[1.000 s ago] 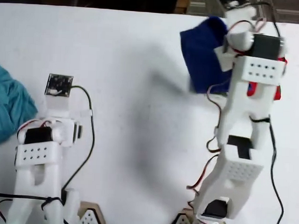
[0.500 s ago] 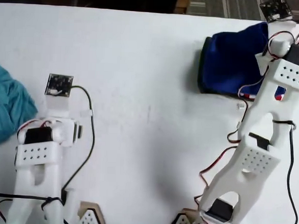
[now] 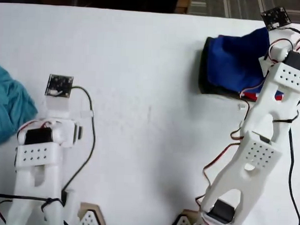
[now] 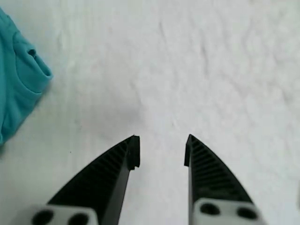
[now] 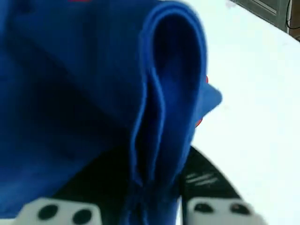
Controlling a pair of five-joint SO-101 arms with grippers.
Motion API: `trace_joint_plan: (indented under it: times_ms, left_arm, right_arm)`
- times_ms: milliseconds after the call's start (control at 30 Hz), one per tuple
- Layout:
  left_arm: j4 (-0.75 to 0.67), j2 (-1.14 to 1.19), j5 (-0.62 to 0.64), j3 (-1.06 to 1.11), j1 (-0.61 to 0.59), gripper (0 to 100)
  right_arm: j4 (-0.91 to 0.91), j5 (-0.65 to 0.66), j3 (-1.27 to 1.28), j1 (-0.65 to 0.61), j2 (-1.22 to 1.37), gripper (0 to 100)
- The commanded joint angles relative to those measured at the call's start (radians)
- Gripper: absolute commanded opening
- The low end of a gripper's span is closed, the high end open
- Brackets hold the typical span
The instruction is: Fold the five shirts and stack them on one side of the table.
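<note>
Right gripper (image 5: 154, 168) is clamped on the folded edge of the blue shirt (image 3: 235, 58), several layers pinched between the jaws. The shirt sits at the table's (image 3: 141, 68) far right side, on dark cloth (image 3: 206, 65) with a bit of red (image 3: 249, 95) under it. Left gripper (image 4: 161, 150) has jaws apart over bare table and holds nothing, with the teal shirt (image 3: 9, 110) bunched at the left edge nearby. The cloth looks light, soft and limp, likely to sag and unfold if taken by one layer, so take hold at a folded edge through all layers, or at a hem or shoulder seam on the teal one.
</note>
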Motion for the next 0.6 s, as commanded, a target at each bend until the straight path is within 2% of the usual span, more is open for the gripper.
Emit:
trace_joint_plan:
  times_ms: [0,167,233,333,400,467,567]
  left_arm:
    - [-0.008,-0.020,0.005,-0.004,-0.006,18]
    - [-0.006,-0.020,0.005,-0.004,-0.006,18]
    - [0.000,-0.025,0.005,-0.005,-0.006,18]
    - [0.044,-0.026,0.005,-0.039,-0.025,18]
    - [0.098,-0.026,0.005,-0.091,-0.077,18]
    - [0.137,-0.020,0.000,-0.154,-0.161,18]
    - [0.130,-0.018,-0.124,-0.226,-0.302,18]
  right_arm:
    - [0.047,0.002,-0.092,0.016,-0.053,27.3]
    - [0.058,-0.009,-0.201,0.013,-0.081,24.9]
    - [0.061,-0.075,-0.224,0.008,-0.081,24.4]
    - [0.111,-0.241,-0.245,0.007,-0.093,24.4]
    - [0.202,-0.324,-0.282,-0.004,-0.111,24.4]
    - [0.303,-0.353,-0.318,-0.024,-0.131,24.5]
    - [0.403,-0.353,-0.370,-0.073,-0.147,24.6]
